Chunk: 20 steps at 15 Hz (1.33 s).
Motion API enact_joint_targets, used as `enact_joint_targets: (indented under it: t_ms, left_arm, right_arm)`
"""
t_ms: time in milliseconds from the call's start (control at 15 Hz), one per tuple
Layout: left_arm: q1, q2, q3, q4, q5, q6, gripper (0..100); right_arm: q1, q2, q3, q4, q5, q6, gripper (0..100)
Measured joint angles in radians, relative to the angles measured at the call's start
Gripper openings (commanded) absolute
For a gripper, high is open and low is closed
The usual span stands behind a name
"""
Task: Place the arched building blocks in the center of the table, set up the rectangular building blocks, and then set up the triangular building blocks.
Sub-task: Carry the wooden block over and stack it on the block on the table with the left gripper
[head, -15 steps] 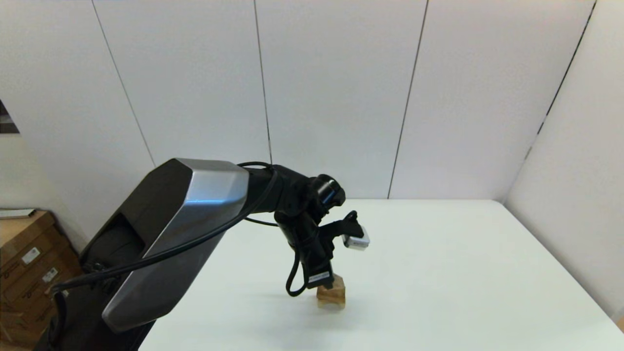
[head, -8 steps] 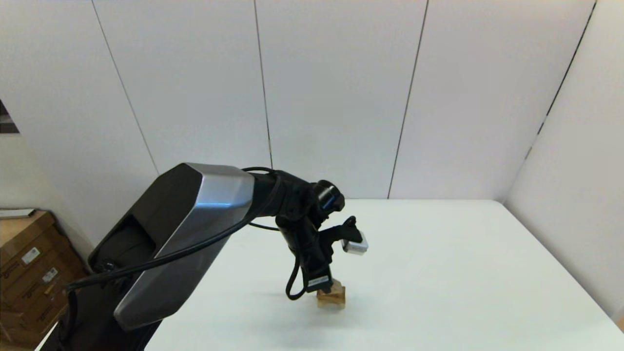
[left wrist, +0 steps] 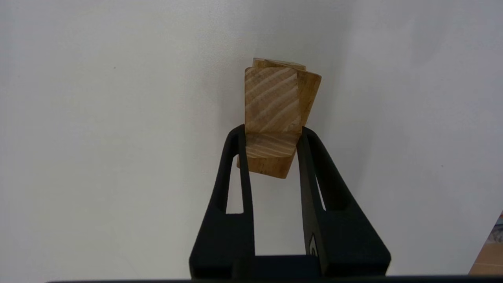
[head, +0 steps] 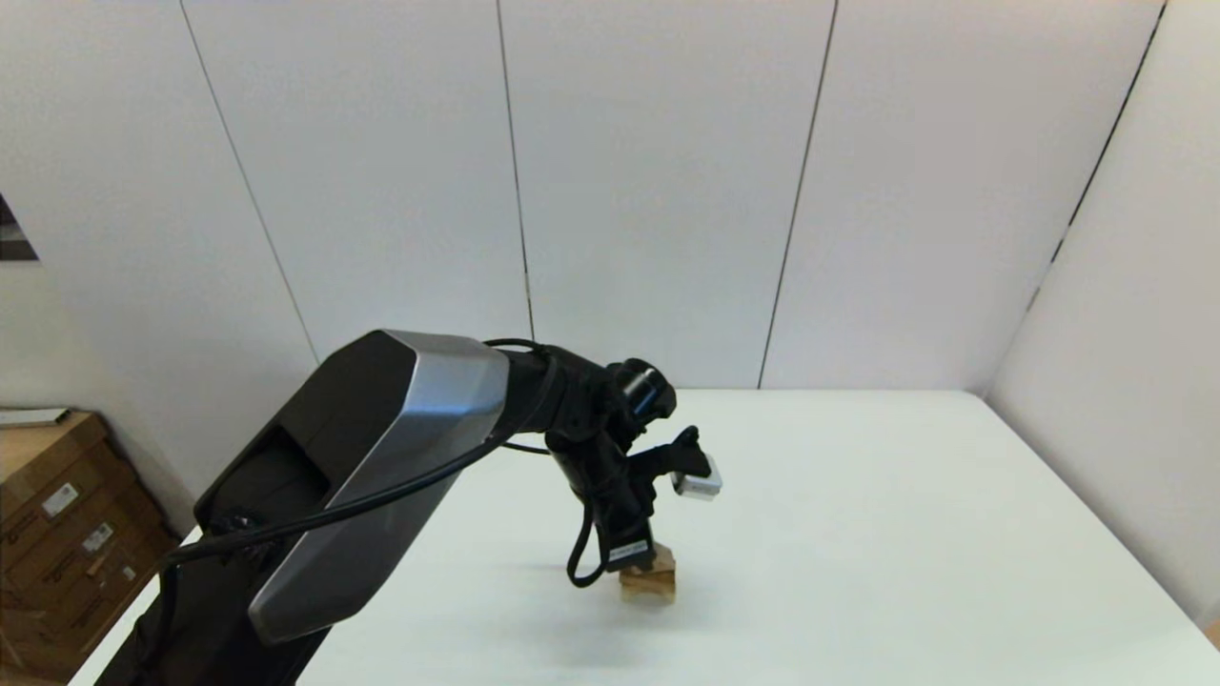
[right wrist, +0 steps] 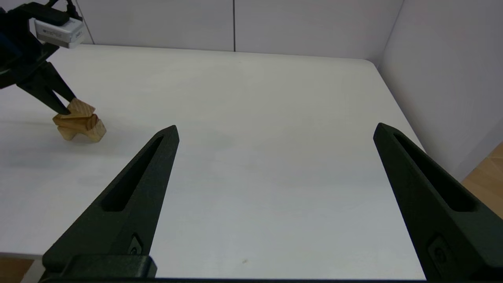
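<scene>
The triangular building blocks point(left wrist: 272, 104) piece sits between my left gripper point(left wrist: 271, 135) fingers, which are clamped on its two sides; it rests atop the rectangular building blocks point(right wrist: 74, 120) piece, which lies skewed across the arched building blocks point(right wrist: 84, 132) piece on the table point(head: 858, 534), directly beneath the gripper. On labels, I see a small white sticker low on the left wrist in the head view and a pale mark on one finger point(left wrist: 313, 245) in the left wrist view, but I cannot read either. Compared with a second ago, the left arm's big silver-and-black link has swung farther right and lower, the wrist has dropped slightly, and the stack has not shifted. My right gripper point(right wrist: 275, 131) hovers over bare table, well apart from the stack, fingers spread wide
</scene>
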Motion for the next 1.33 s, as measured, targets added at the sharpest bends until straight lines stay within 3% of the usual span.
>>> enact_joint_targets:
  t_ms: [1333]
  left_arm:
    - [0.001,-0.021,0.001,0.039,-0.001,0.032,0]
  right_arm:
    - [0.000,0.000,0.000,0.000,0.000,0.001,100]
